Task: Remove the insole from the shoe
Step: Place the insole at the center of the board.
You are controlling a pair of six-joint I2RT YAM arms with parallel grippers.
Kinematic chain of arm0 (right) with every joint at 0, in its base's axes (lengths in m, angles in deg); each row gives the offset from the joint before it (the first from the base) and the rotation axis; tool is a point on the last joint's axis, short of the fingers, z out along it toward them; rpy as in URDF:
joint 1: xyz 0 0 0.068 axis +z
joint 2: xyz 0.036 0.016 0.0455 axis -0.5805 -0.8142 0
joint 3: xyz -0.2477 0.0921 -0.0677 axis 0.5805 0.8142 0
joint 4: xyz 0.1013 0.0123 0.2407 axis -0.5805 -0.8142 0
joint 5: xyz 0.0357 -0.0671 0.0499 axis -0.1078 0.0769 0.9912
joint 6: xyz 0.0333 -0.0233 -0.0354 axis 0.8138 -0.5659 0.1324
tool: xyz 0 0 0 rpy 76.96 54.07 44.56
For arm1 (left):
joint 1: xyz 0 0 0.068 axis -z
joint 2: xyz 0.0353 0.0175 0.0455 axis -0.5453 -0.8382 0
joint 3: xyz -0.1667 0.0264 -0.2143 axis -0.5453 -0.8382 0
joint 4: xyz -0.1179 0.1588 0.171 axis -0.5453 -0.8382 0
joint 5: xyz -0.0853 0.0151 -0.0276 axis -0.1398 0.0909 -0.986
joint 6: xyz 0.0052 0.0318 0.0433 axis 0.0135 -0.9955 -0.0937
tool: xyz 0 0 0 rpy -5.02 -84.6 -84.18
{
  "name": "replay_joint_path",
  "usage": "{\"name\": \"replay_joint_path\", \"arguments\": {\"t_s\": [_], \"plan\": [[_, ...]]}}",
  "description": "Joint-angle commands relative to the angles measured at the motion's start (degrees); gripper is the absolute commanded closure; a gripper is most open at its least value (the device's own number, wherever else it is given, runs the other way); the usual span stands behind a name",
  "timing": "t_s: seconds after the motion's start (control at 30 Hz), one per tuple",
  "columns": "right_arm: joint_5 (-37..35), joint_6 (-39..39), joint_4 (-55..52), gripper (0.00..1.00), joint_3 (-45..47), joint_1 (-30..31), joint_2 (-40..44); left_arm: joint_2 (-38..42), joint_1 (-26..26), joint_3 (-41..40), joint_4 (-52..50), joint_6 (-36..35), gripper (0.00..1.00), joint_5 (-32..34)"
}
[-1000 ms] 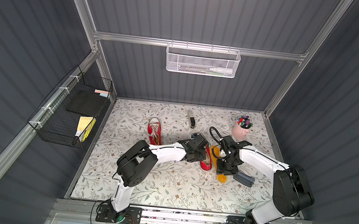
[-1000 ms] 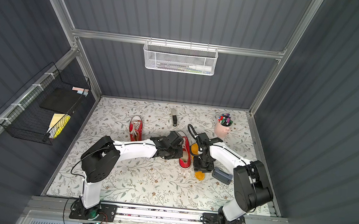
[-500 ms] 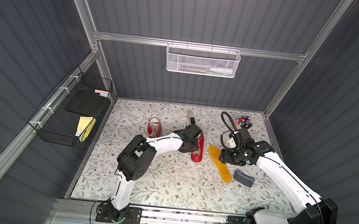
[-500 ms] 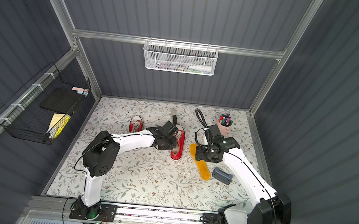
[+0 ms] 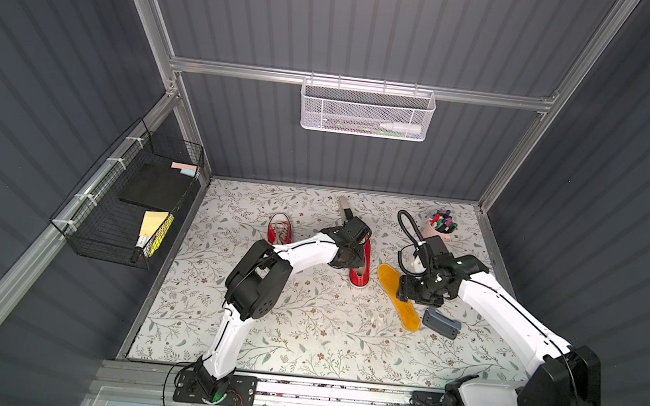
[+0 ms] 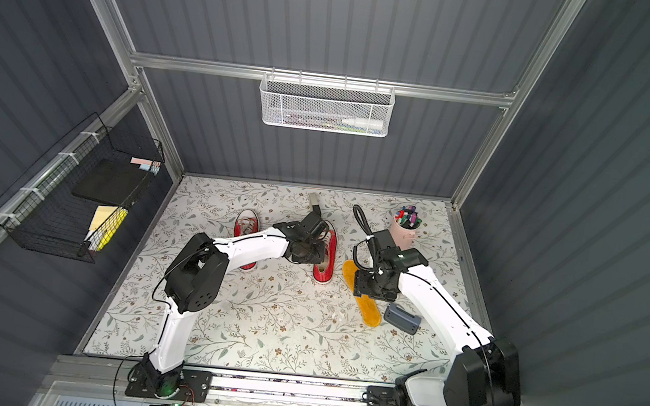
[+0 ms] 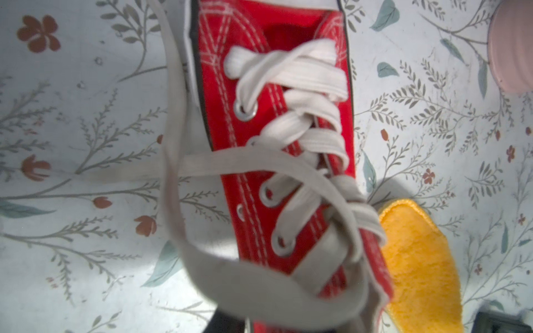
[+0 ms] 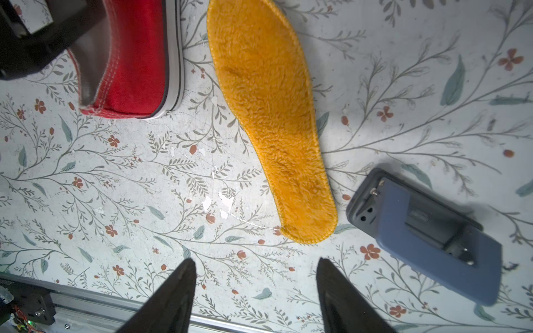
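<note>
— Since the insole [image 8: 274,124] lies flat on the surface [image 8: 115,178], fully out & just beside the shoe [image 8: 129,57], isn't the job basically done?

— Looks done to me. What's left is backing off w/o disturbing it.

— Right hand [image 8: 255,261]?

— Fingers spread wide, nothing btw them. It hangs above the insole in both top views. I'd lift it straight up, no sideways sweep, b/c that fuzzy pile could catch a fingertip & drag.

— And the left hand [image 5: 351,259]?

— It's at the shoe's opening. It's slightly open, but I can't tell whether it grips the canvas: its own camera shows only shoe & laces [image 7: 288,72].

— So what's the move?

— Confirm the release first, then pull back along the shoe's length, away from the insole. Loose laces are the snag risk, imo. A caught loop could tug the shoe onto the insole.

— Anything else close?

— Grey-blue hole punch [image 8: 427,230] just beside the insole's narrow end, apart as far as I can see. Second shoe [image 5: 280,230] & pen cup [image 5: 439,229] sit well apart, so no bother.
</note>
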Motion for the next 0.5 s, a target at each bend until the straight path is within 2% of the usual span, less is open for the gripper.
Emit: {"name": "replay_joint_path", "arguments": {"t_s": [0.0, 0.1, 0.17, 0.2, 0.37, 0.47], "plan": [[0.6, 0.2, -1.0, 0.31, -1.3, -0.3, 0.7, 4.1, -0.9, -1.7, -0.8, -1.6, 0.56, 2.9], [2.5, -0.8, 0.0, 0.32, -2.3, -0.3, 0.5, 11.5, -0.9, -6.6, -1.7, -0.1, 0.46, 3.6], [4.8, -1.3, 0.8, 0.33, -3.1, -0.3, 0.0, 17.2, -0.9, -10.1, -2.9, 0.2, 0.44, 4.7], [5.9, -1.5, 1.1, 0.34, -3.7, -0.3, -0.4, 20.0, -1.1, -11.2, -5.9, 2.6, 0.44, 4.8], [10.1, -2.0, 2.5, 0.37, -5.4, -0.2, -3.4, 25.3, -7.9, -6.6, -23.3, -3.1, 0.41, 8.9], [11.1, -2.4, 2.7, 0.39, -6.5, -0.2, -5.5, 26.1, -12.2, -6.1, -27.6, -5.5, 0.38, 10.9]]}}
